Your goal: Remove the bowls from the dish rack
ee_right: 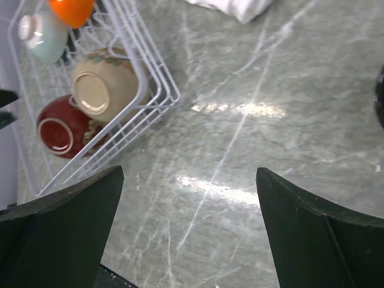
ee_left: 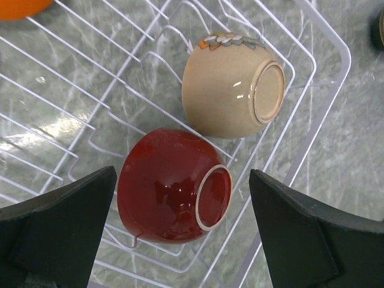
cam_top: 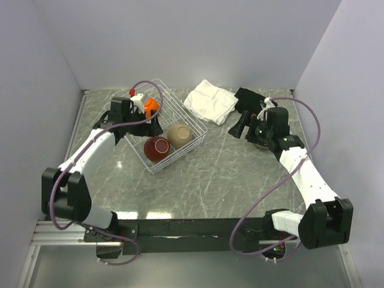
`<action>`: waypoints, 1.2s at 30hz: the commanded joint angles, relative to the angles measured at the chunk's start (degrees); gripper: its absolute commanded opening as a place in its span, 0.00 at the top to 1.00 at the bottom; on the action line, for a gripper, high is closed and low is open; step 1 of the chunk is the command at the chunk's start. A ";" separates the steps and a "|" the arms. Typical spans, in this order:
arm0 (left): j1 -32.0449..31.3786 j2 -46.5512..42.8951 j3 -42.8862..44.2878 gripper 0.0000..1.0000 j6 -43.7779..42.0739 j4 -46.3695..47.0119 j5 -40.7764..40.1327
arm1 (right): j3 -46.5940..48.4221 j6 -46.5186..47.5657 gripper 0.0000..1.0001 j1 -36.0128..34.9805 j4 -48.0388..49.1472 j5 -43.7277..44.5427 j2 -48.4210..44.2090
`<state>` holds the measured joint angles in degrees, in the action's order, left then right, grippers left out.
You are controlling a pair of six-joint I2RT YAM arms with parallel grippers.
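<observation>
white wire dish rack, rectangular and low-sided, sits at the rear left of the grey marbled table top. the left arm stretches forward, its left gripper over the rack. the right arm bends in from the right, its right gripper pointing leftward beside the folded white cloth. four small round ceramic bowls show in the rack: an orange bowl and a pale blue-green bowl at the back, a beige bowl and a glossy red bowl nearer

left wrist view: the left gripper stands wide, fingers either side of the red bowl but clear of it. the beige bowl, with a painted scale band at its rim, lies just beside it. both foot rings face up, inside the dish rack

right wrist view: the right gripper is spread wide over bare table top, holding nothing. the dish rack is at upper left with all four bowls, the white cloth at the top edge
</observation>
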<state>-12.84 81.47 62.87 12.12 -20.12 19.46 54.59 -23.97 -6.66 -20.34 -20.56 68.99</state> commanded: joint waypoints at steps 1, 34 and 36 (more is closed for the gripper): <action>2.02 3.86 6.91 0.01 -2.63 -9.14 7.60 | -2.11 -0.47 0.00 -1.25 7.24 -3.87 -3.69; 3.44 19.86 17.20 0.01 -8.51 -23.82 11.38 | -1.41 0.50 0.00 -2.31 7.59 -10.73 0.53; 3.44 20.30 17.11 0.01 -8.43 -24.00 12.26 | -1.50 0.41 0.00 -2.57 7.68 -10.91 0.79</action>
<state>-9.56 100.73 78.06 5.10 -42.06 28.16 52.05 -24.14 -8.51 -15.07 -30.02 69.19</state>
